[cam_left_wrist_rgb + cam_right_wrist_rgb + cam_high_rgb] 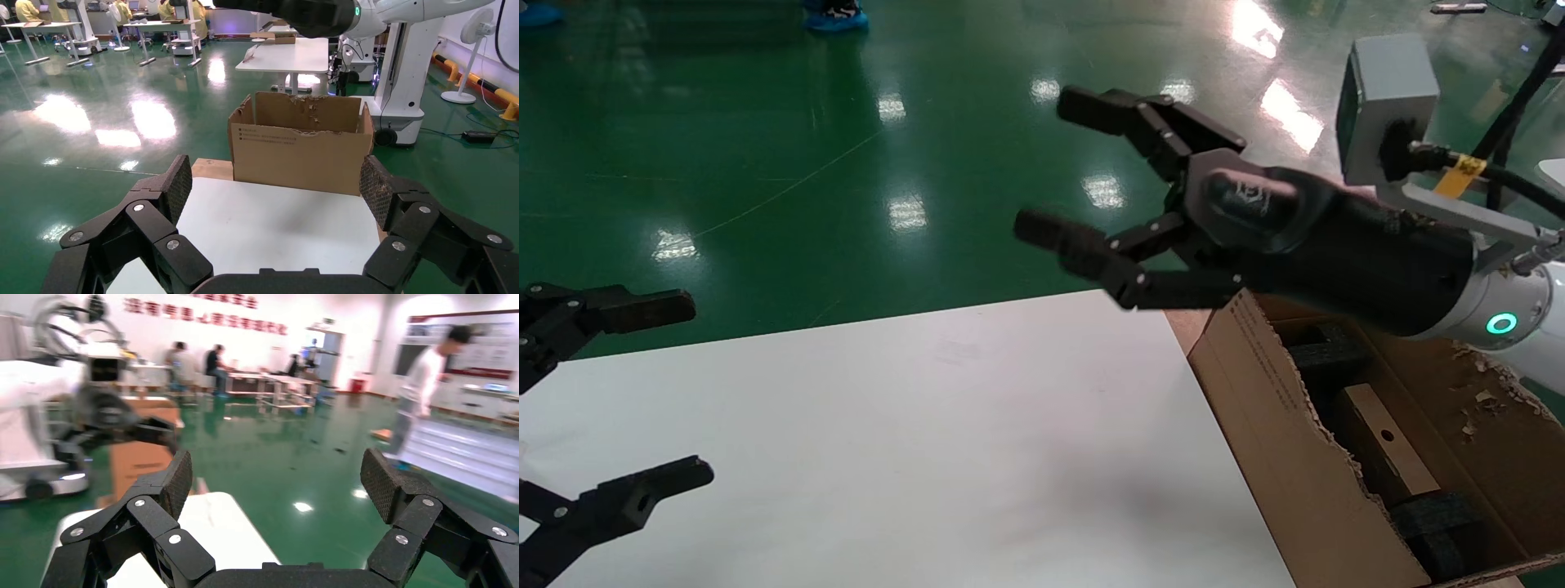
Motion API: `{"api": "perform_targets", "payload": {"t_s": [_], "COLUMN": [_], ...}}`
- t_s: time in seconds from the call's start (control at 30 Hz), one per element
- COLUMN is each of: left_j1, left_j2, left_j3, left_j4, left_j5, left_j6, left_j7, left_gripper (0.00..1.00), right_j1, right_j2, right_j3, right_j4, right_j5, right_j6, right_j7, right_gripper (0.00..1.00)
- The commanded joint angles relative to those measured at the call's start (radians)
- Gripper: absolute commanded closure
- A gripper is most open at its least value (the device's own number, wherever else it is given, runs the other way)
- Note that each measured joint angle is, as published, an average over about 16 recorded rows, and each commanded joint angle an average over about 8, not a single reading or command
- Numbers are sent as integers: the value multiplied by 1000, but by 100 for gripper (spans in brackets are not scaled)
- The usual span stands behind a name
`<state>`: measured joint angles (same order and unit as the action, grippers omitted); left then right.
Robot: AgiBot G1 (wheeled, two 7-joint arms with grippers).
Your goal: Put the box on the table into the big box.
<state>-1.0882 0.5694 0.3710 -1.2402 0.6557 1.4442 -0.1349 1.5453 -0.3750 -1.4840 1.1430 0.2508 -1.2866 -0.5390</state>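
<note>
The box (1385, 445), small, oblong and brown with a round black hole on its top face, lies inside the big box (1279, 457) between black foam blocks (1324, 355). The big box stands against the right edge of the white table (928, 425). My right gripper (1054, 167) is open and empty, raised above the table's far right corner; in its wrist view the right gripper (278, 484) frames the table corner (226, 533) and floor. My left gripper (689, 390) is open over the table's left edge. From its wrist, the left gripper (276, 187) faces the big box (300, 153) across the bare table (275, 226).
A wooden board (211, 168) shows under the big box at its far side. Green floor surrounds the table. Other white tables (287, 55), a second robot base (398, 116) and a walking person (422, 392) are farther off. Torn cardboard scraps (1483, 400) lie on the big box's flap.
</note>
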Motion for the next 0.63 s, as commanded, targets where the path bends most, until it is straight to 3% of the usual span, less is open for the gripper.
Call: {"api": "perform_targets", "payload": {"t_s": [0.03,0.53,0.63], "left_j1": [0,0,0], "left_j2": [0,0,0], "left_j3": [0,0,0], "left_j4": [0,0,0], "left_j5": [0,0,0], "left_j6": [0,0,0], "left_j7": [0,0,0], "left_gripper": [0,0,0], "right_j1": [-26,-224,-243], "right_j2": [-13,-112,-122], "right_j3": [67,572,623], "right_j4": [8,67,73], "right_j5": [-55,-466,-507], "right_j6": [-12,-99,-108], "right_j7": [40,345,376], "right_gripper": [0,0,0]}}
